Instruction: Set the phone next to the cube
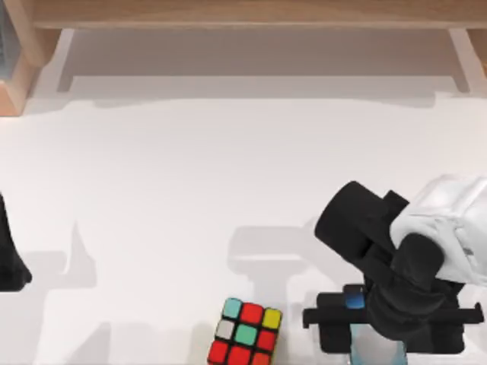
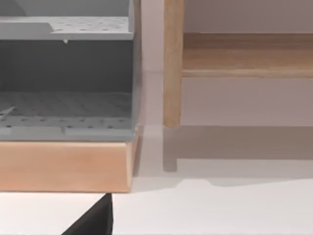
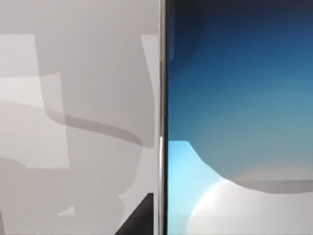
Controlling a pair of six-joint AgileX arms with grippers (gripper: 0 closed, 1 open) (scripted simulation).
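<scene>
The cube [image 1: 245, 333], black-edged with red, teal, yellow, white and orange stickers, sits on the white table near the front edge, a little left of centre. To its right lies the phone [image 1: 376, 350], a light-blue to whitish slab partly covered by my right gripper [image 1: 380, 328], which hangs directly over it with black parts on both of its long sides. The right wrist view is very close on the phone's glossy blue face [image 3: 234, 98] and one straight edge. A gap of bare table separates phone and cube. My left arm [image 1: 9, 262] is parked at the table's left edge.
A wooden shelf frame [image 1: 243, 14] runs along the back of the table. A grey perforated rack [image 2: 66, 107] on a wooden base stands at the back left. Open white tabletop [image 1: 190, 175] spans the middle.
</scene>
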